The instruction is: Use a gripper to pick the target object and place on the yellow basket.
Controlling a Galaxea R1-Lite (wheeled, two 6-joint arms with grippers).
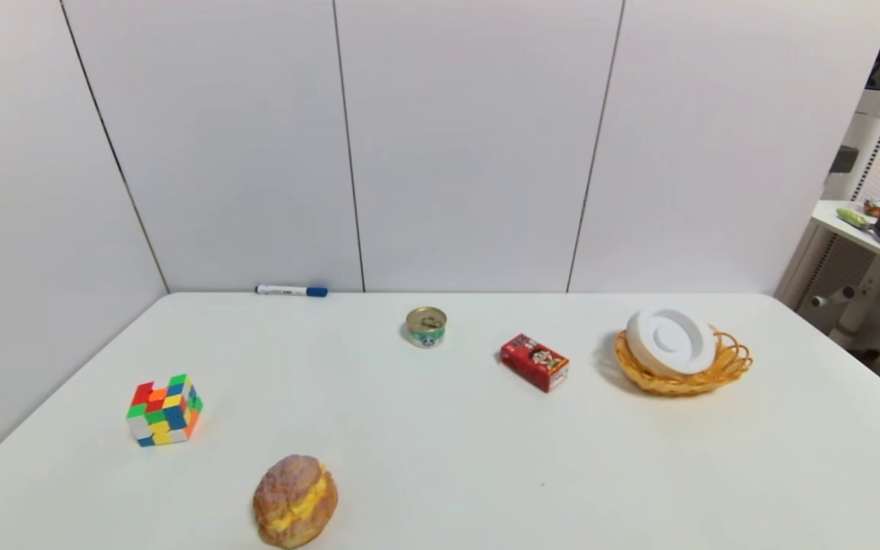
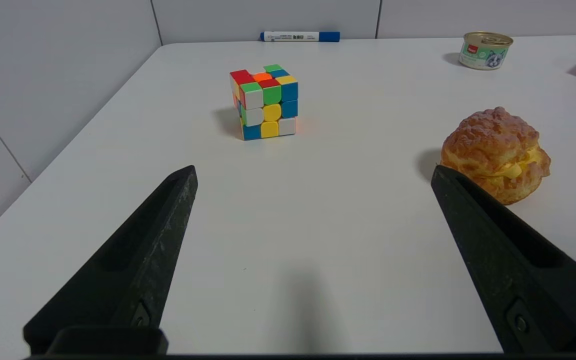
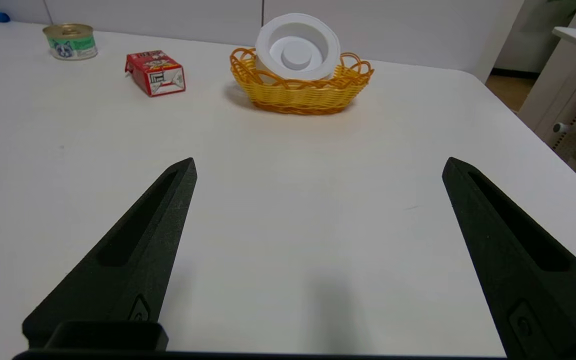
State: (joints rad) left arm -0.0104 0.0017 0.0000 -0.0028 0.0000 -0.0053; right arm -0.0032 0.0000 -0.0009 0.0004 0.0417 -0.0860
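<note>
One white ringed disc [image 1: 671, 340] is being carried by one yellow basket [image 1: 723, 373]: it is lying tilted across the scalloped rim, leaning toward the wall side, with its concentric rings and central circle being shown face-up, and the basket's weave is being left visible on the side away from the wall panels. Both are being seen on the right part of one white table [image 1: 440, 458], and nothing is being gripped by either arm. One red carton [image 1: 534, 361] is being shown lying on its side just to the left of the basket, apart from it, and one small metal can [image 1: 426, 326] is being seen upright farther left, toward the back edge. One blue-capped marker [image 1: 290, 290] is being seen lying along the foot of the wall. On the left part of the table, one colourful puzzle cube [image 1: 164, 409] is being displayed, and one cream-filled bun [image 1: 295, 500] is being seen near the front edge, well apart from the basket. Two grippers are being held low over the table near its front edge, neither appearing in the head view: the right gripper [image 3: 318, 165] is being pointed toward the basket from well short of it, its two dark fingers being spread wide with nothing between them, and the left gripper [image 2: 313, 170] is being held equally wide and empty, facing the cube, with the bun being seen just beyond one fingertip.
</note>
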